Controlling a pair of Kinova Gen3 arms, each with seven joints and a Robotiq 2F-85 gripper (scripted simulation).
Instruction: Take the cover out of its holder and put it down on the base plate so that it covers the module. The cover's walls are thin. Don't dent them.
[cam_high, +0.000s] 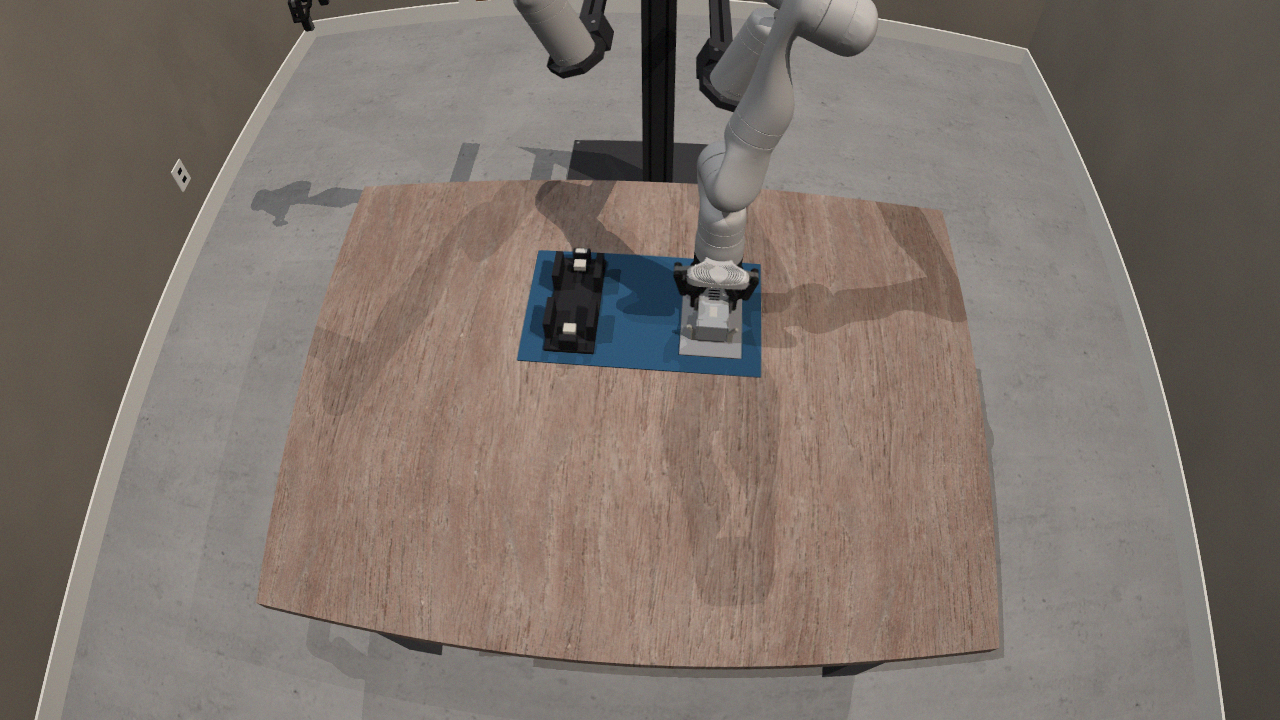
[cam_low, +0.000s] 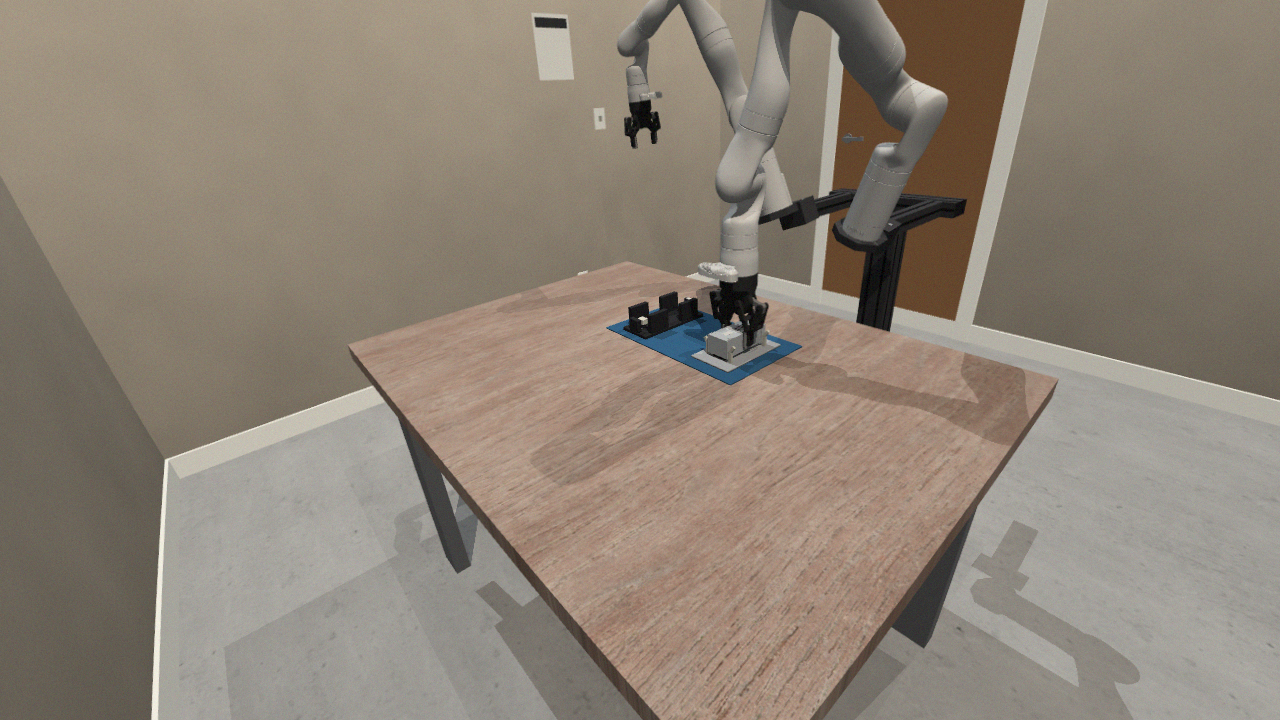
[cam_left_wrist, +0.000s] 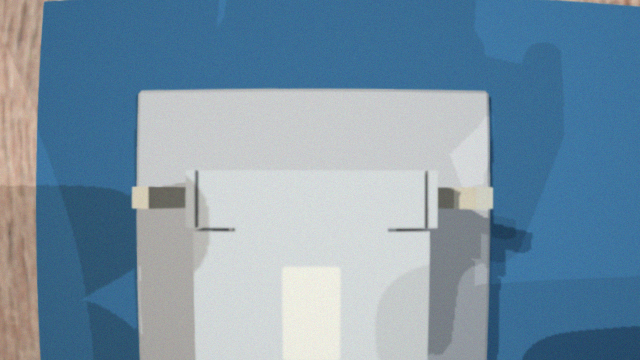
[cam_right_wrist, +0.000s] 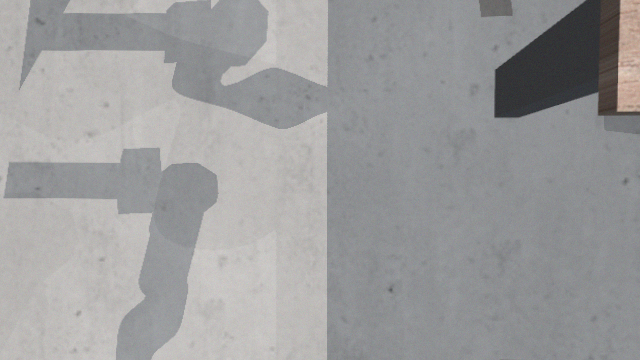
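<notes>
Our left gripper (cam_high: 714, 295) (cam_low: 739, 327) pinches cover (cam_high: 713, 319) (cam_low: 726, 342) (cam_left_wrist: 310, 215), long axis running along base plate (cam_high: 710, 351) (cam_low: 735, 364) (cam_left_wrist: 310, 127) beneath!

1 ea: cvr (cam_high: 713, 315) (cam_low: 725, 341) (cam_left_wrist: 240, 250), hldr (cam_high: 574, 300) (cam_low: 660, 320), plt (cam_high: 709, 350) (cam_low: 733, 365) (cam_left_wrist: 310, 130), mat (cam_high: 640, 344) (cam_low: 671, 344) (cam_left_wrist: 310, 45)
</notes>
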